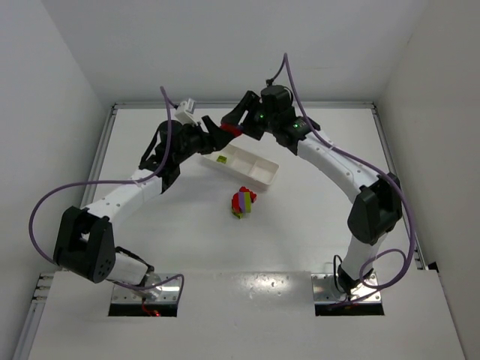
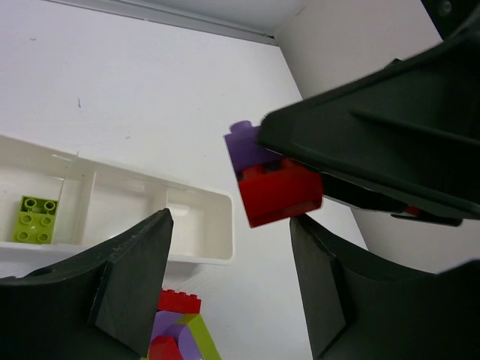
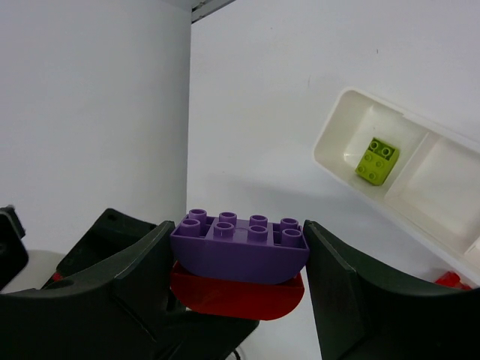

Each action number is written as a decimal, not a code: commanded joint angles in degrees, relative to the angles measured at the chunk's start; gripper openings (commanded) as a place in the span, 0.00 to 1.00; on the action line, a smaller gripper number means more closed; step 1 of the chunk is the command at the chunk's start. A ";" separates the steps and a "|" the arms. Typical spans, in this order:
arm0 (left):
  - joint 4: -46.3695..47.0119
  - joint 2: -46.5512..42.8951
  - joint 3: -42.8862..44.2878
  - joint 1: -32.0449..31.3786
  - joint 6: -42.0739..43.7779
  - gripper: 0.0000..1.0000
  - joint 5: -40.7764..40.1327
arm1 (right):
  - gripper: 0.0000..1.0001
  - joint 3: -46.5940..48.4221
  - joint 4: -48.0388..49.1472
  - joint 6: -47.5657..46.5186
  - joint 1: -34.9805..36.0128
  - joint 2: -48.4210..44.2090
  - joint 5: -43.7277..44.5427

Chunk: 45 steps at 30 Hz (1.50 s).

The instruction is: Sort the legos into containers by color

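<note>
— Up at the far side of the counter (image 1: 187, 225), can you see what the two tools are doing from above?

— Barely. Both arms arch inward, and the left tool (image 1: 214, 138) and right tool (image 1: 234, 126) meet tip to tip. Their black jaws are in view. Only a speck of the red brick (image 1: 232, 130) shows at the right tool's tip. The tray (image 1: 259, 174) lies just on the near side of them. The pile of bricks (image 1: 242, 201) is nearer again, well apart from both.

— And the left wrist view?

— Its fingers stand apart and grip nothing. The red brick, with a purple brick (image 2: 246, 146) on it, hangs just beyond their tips. The far end of the pair is buried in the right tool's dark body, which fills the upper right. The tray sits lower left of the tips, with a green brick (image 2: 35, 219) in its end compartment. The pile is cut off at the bottom edge.

— The right wrist view?

— That tool is clamped on the purple brick, one finger at each end, studs up. The red brick beneath is half hidden. To the right of the tool, the frame crops the tray.
</note>
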 commanded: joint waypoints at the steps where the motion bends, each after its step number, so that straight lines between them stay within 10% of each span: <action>1: 3.63 0.26 2.46 1.11 -2.21 0.69 -0.80 | 0.00 0.06 1.16 0.42 0.60 -3.38 -0.23; 34: 7.95 1.40 2.99 -0.04 -3.27 0.66 4.38 | 0.00 0.06 2.31 1.04 -0.02 -0.74 -1.11; 45: 6.10 2.98 4.57 -0.04 -5.03 0.21 1.48 | 0.00 -1.52 1.60 0.51 1.04 -1.88 0.56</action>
